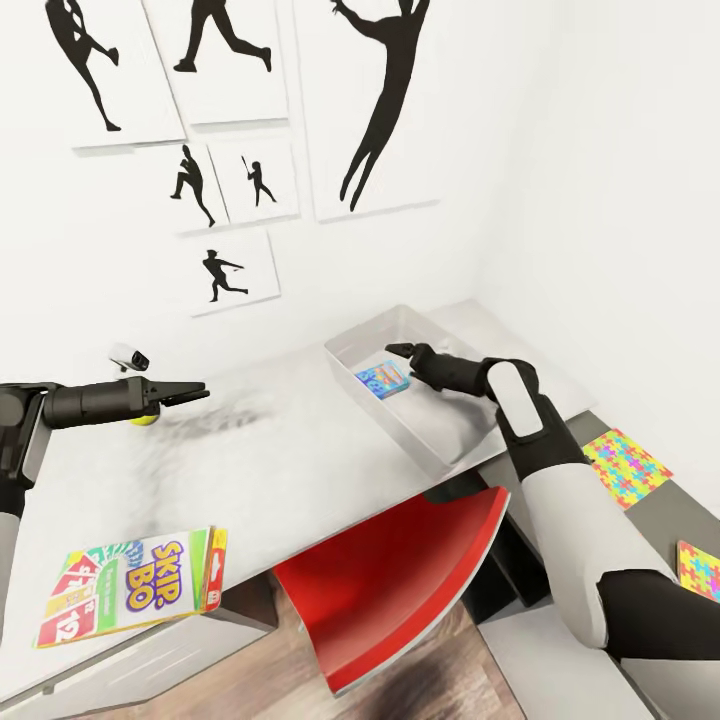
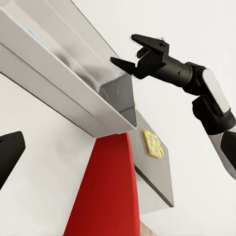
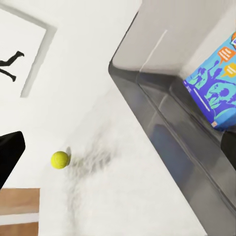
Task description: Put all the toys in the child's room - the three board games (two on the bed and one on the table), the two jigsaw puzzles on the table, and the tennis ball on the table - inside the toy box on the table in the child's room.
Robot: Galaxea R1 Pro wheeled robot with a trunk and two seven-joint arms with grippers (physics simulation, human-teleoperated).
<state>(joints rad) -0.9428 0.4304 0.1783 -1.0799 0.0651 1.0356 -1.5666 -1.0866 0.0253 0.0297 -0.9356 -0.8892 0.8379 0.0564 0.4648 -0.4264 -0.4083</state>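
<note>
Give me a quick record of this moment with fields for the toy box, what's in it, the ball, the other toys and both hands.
toy box: on the table, open top
inside it: blue board game
tennis ball: on the table, beside the left hand
Skip-Bo game: at the table's near edge
jigsaw puzzles: two, on the grey surface by the right arm
right hand: open, over the box
left hand: empty

White tabletop [image 1: 300,450] carrying a grey toy box [image 1: 440,440], a tennis ball [image 1: 146,418], a card game [image 1: 125,585] at the near edge

Glossy grey toy box [image 1: 352,352], matt white table [image 1: 300,450], glossy red chair [image 1: 400,580].
</note>
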